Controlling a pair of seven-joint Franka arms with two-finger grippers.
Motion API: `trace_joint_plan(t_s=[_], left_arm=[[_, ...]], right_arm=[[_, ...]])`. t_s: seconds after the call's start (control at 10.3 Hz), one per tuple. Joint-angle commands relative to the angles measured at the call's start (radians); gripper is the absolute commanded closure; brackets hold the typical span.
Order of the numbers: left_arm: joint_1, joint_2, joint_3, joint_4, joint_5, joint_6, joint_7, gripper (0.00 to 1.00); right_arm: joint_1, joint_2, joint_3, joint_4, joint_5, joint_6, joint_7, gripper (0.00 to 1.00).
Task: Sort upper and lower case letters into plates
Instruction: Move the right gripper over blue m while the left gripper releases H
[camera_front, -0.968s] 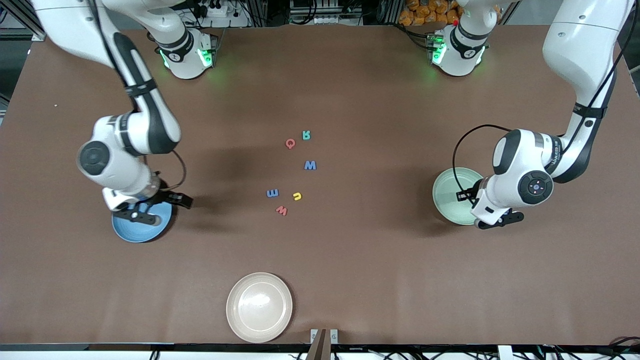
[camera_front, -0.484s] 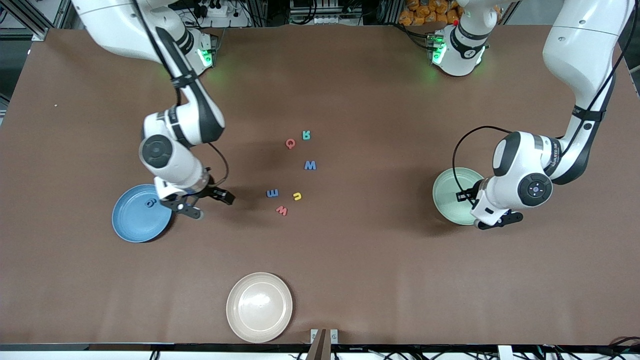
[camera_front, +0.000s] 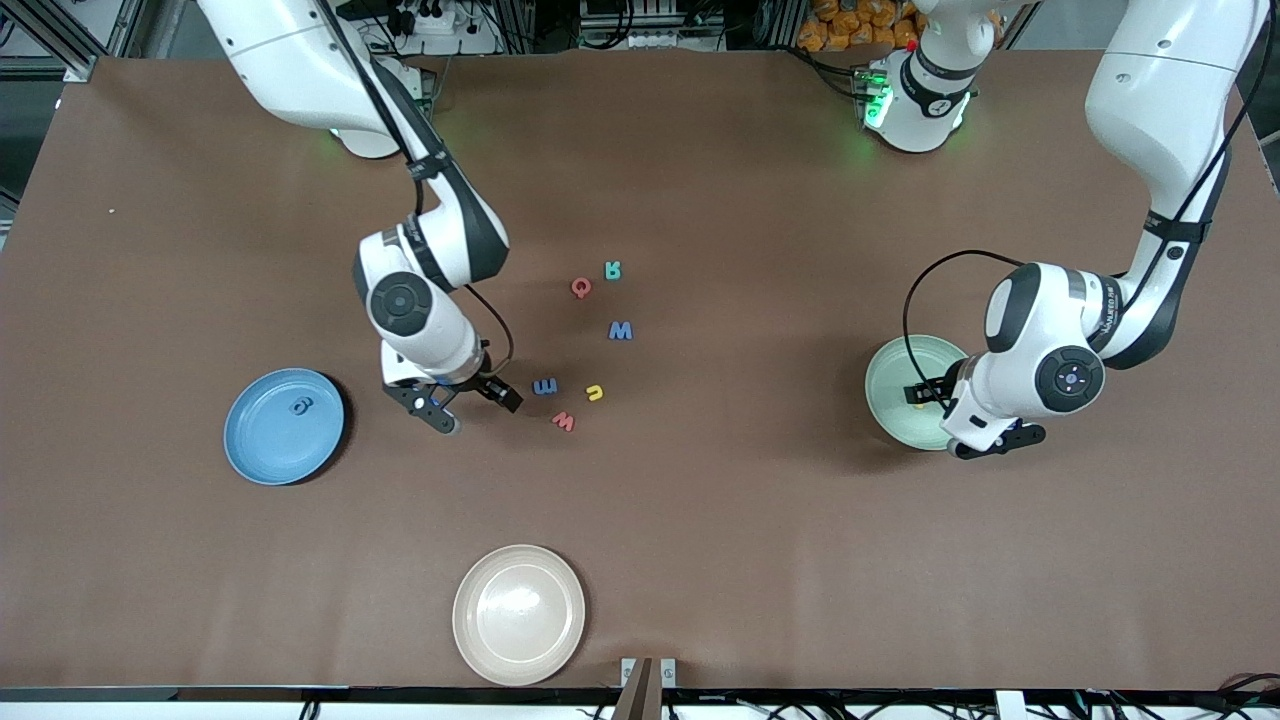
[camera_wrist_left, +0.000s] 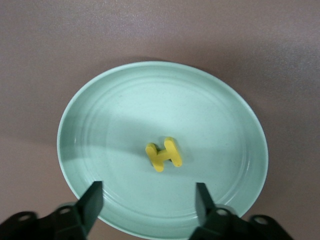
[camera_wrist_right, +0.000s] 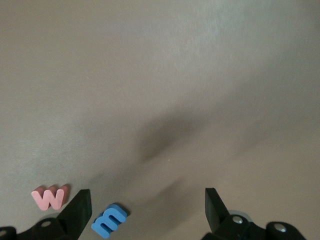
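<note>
The landmark here is the pale green plate (camera_front: 900, 400), sitting on the brown counter (camera_front: 700, 550) toward the left arm's end. The left tool (camera_wrist_left: 149, 205) hangs right over it with its fingers spread and nothing between them. The left wrist view shows what the front view mostly hides: a yellow H (camera_wrist_left: 164, 153) lying flat near the middle of that plate, clear of both fingertips. From the front it's only a tiny yellow speck next to the arm.

Well away from the green plate, toward the right arm's end, the sky blue plate (camera_front: 270, 440) sits with a dark blue letter (camera_front: 300, 405) in it, and only the front view catches that one. Between the two plates lies the loose bunch: red Q (camera_front: 581, 288), teal R (camera_front: 613, 270), blue W (camera_front: 621, 331), blue m (camera_front: 545, 386), yellow u (camera_front: 594, 393) and red w (camera_front: 563, 421).

The right tool (camera_front: 465, 402) is just over the counter beside the blue m, on the side facing away from the green plate, fingers wide apart and empty. Its wrist view only gets the blue m and the red w. A cream plate (camera_front: 518, 614) sits nearer the front camera than everything else
</note>
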Motion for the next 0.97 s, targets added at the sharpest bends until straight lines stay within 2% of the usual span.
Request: trace_joint_plan(t_s=[0.0, 0.19, 0.48, 0.87], left_arm=[[-0.005, -0.006, -0.007, -0.004, -0.009, 0.008, -0.003, 0.0], [-0.019, -0.006, -0.008, -0.004, -0.009, 0.006, -0.031, 0.0], [-0.053, -0.008, -0.01, -0.004, -0.009, 0.003, -0.069, 0.0], [-0.1, -0.009, -0.031, 0.002, -0.011, 0.0, -0.172, 0.0]], right_arm=[[0.041, 0.04, -0.007, 0.029, 0.066, 0.003, 0.155, 0.0], [0.069, 0.043, -0.007, 0.029, 0.109, 0.006, 0.259, 0.0], [0.099, 0.07, -0.009, 0.029, 0.107, 0.087, 0.474, 0.0], [0.118, 0.09, -0.012, 0.029, 0.092, 0.114, 0.591, 0.0]])
